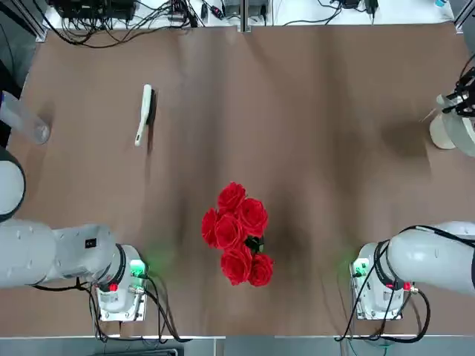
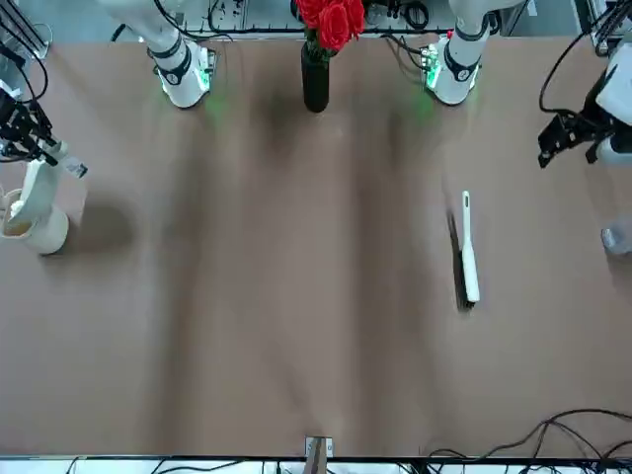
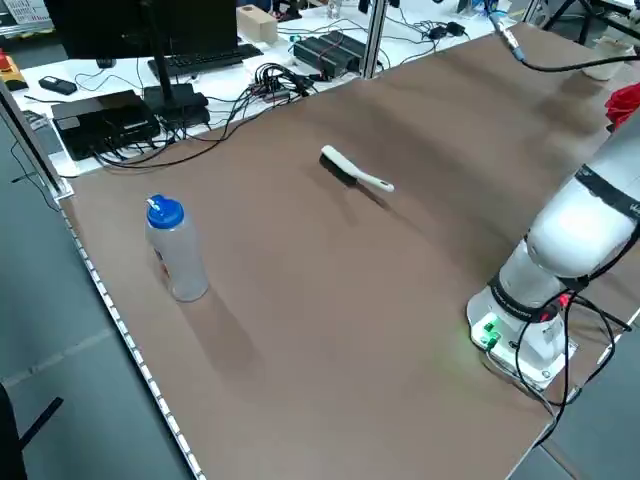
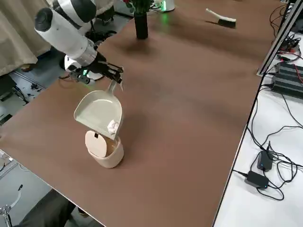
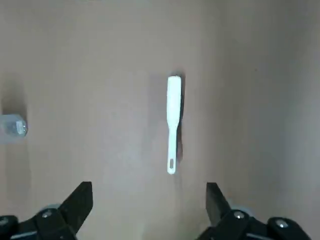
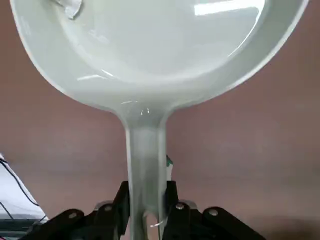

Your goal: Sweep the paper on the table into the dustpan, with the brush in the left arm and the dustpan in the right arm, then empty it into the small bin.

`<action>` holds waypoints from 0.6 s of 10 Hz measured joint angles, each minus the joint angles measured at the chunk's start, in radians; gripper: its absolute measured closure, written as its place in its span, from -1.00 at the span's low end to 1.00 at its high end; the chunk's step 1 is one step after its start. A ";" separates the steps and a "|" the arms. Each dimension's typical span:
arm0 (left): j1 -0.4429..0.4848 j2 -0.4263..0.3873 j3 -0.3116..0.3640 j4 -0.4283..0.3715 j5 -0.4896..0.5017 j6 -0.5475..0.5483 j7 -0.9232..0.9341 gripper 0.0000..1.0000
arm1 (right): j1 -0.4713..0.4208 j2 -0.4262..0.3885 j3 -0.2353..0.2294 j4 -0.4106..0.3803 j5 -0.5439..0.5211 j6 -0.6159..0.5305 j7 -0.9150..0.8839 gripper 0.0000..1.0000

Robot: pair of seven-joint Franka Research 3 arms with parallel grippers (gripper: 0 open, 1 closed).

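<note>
The dustpan (image 4: 97, 109) hangs tilted, lip down, over the small bin (image 4: 105, 150) at the table's right edge. My right gripper (image 6: 145, 212) is shut on the dustpan's handle (image 6: 145, 160). The paper (image 4: 112, 126) lies in the scoop near its lower lip, and shows again as a white paper wad (image 6: 70, 6) in the right wrist view. The brush (image 1: 144, 114) lies flat on the table (image 1: 319, 111) at the far left, with nothing holding it. My left gripper (image 5: 150, 200) hovers open high above the brush (image 5: 172, 122), apart from it.
A dark vase of red roses (image 1: 239, 233) stands between the two arm bases. A clear bottle with a blue cap (image 3: 175, 250) stands near the table's left edge. Cables and electronics (image 1: 111, 15) lie beyond the far edge.
</note>
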 joint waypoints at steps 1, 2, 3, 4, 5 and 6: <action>-0.010 0.000 0.017 0.010 -0.037 -0.008 0.002 -1.00 | 0.000 0.000 -0.010 0.002 0.000 -0.004 -0.011 0.35; -0.015 0.004 0.040 0.026 -0.063 -0.008 0.010 -1.00 | 0.000 0.000 -0.014 0.002 0.000 -0.009 -0.017 0.35; -0.013 0.018 0.053 0.046 -0.071 -0.008 0.014 -1.00 | 0.000 0.000 -0.014 0.003 0.000 -0.020 -0.026 0.35; -0.011 0.038 0.059 0.068 -0.072 -0.008 0.014 -1.00 | 0.000 0.000 -0.014 0.005 0.000 -0.030 -0.034 0.35; -0.010 0.054 0.060 0.084 -0.072 -0.008 0.014 -1.00 | 0.000 0.000 -0.014 0.007 0.000 -0.037 -0.038 0.35; -0.009 0.066 0.060 0.094 -0.072 -0.008 0.014 -1.00 | 0.000 0.000 -0.014 0.008 0.000 -0.039 -0.043 0.35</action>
